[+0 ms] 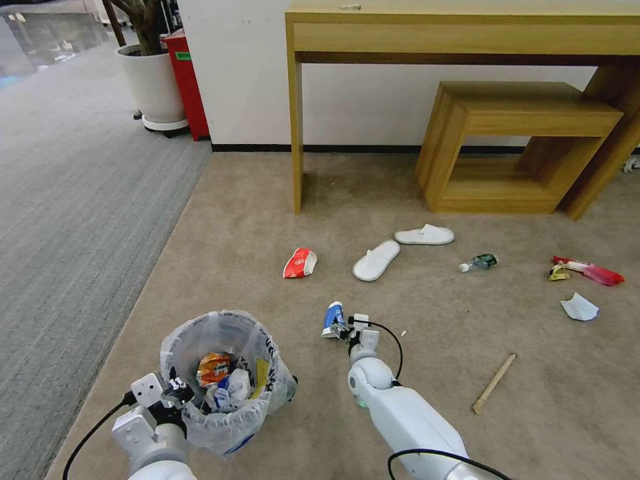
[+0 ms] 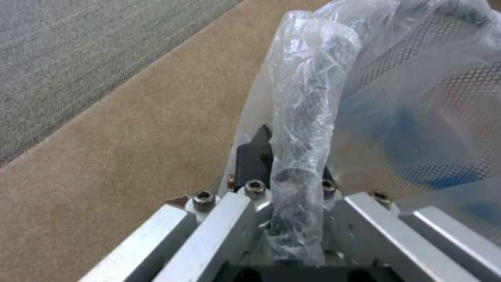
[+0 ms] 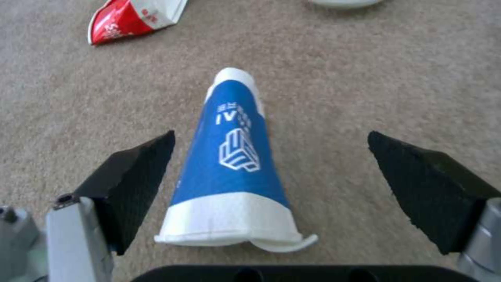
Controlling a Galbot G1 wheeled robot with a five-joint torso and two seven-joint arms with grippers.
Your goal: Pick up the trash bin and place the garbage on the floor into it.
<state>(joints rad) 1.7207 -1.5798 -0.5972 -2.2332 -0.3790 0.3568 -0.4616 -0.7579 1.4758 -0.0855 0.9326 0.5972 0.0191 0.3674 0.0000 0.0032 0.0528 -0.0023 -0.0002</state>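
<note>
Crushed blue-and-white paper cup [image 3: 232, 172] carried white geometric logo plus white lettering, only "AI" was readable, upside down. Crumpled red-and-white paper cup [image 3: 133, 17] had white characters too, couldn't make them out.

Wall [image 1: 253, 73]: white, dark skirting, at 12 o'clock.
Desk [image 1: 467, 33]: light wood, up against it, 1 o'clock.
Stool [image 1: 520, 143]: matching wood, tucked under desk.
Planter [image 1: 152, 83]: white, 11 o'clock, red box [image 1: 187, 83] beside.
Grey carpet [image 1: 73, 200]: striped, 9 o'clock.
</note>
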